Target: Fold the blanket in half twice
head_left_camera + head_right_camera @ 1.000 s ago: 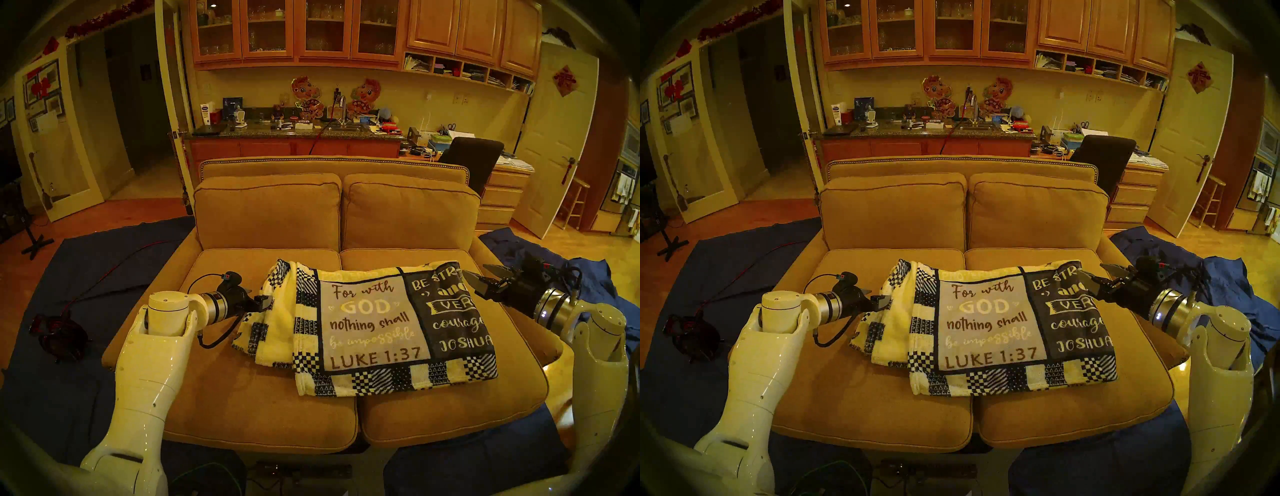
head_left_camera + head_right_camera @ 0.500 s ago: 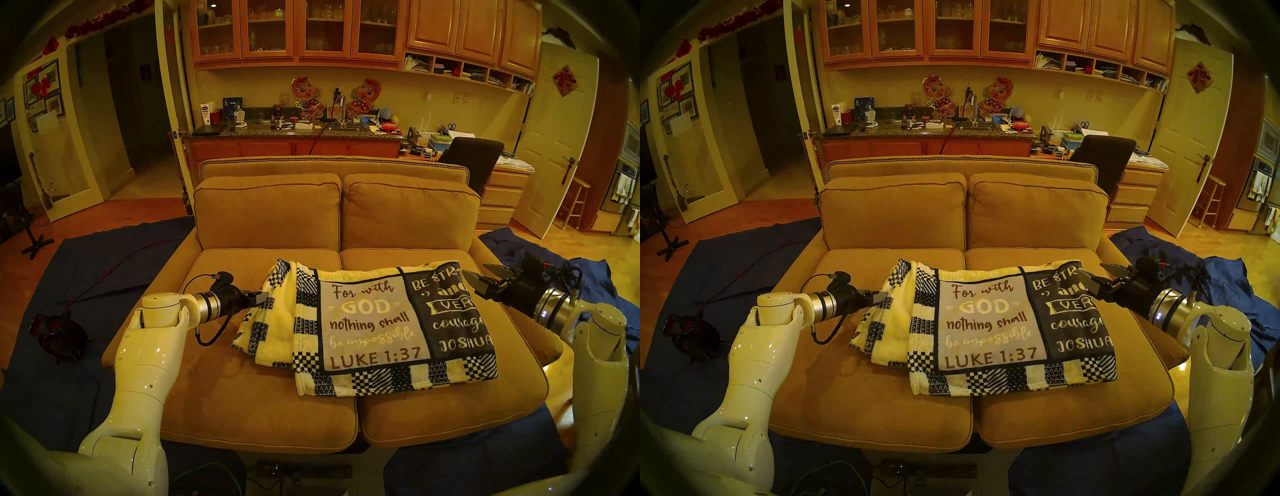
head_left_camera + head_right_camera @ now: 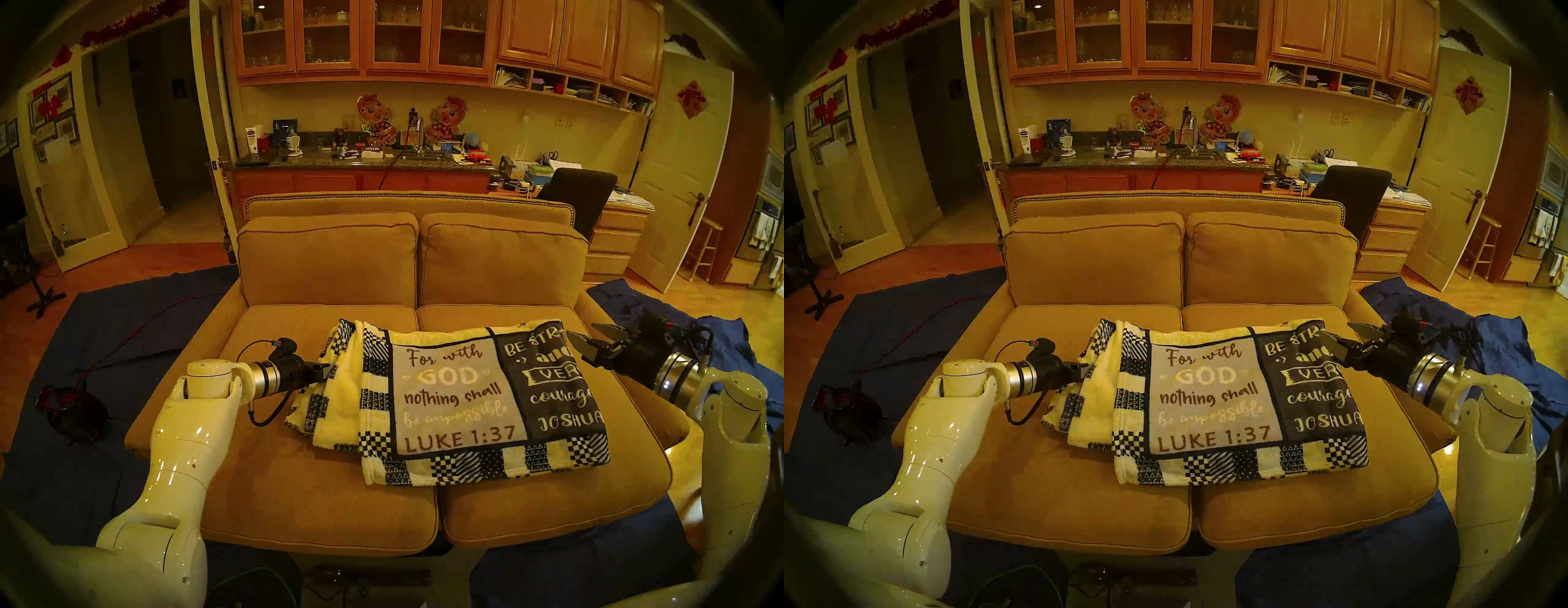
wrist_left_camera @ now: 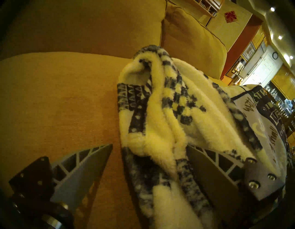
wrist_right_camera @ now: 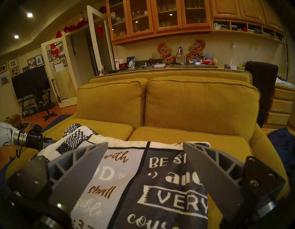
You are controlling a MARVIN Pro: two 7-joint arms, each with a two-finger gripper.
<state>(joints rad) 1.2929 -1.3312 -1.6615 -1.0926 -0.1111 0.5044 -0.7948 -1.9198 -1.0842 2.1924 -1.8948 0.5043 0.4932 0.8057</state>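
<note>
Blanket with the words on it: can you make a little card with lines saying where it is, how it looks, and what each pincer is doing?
Blanket: plush cream-and-navy blanket, folded, text side up
Place: mustard-yellow fabric sofa, across both seat cushions
Left pincer: open, straddling the blanket's bunched left edge
Right pincer: open, above the right edge, holding nothing

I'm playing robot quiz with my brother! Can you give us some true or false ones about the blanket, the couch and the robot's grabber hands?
1. The blanket lies on the couch seat. True.
2. The right gripper is squeezing the blanket. False: it is open and holds nothing.
3. The left gripper is open, with the blanket's bunched edge between its fingers. True.
4. The blanket shows the words "LUKE 1:37". True.
5. The blanket hangs over the couch's back cushions. False: the back cushions are bare.
</note>
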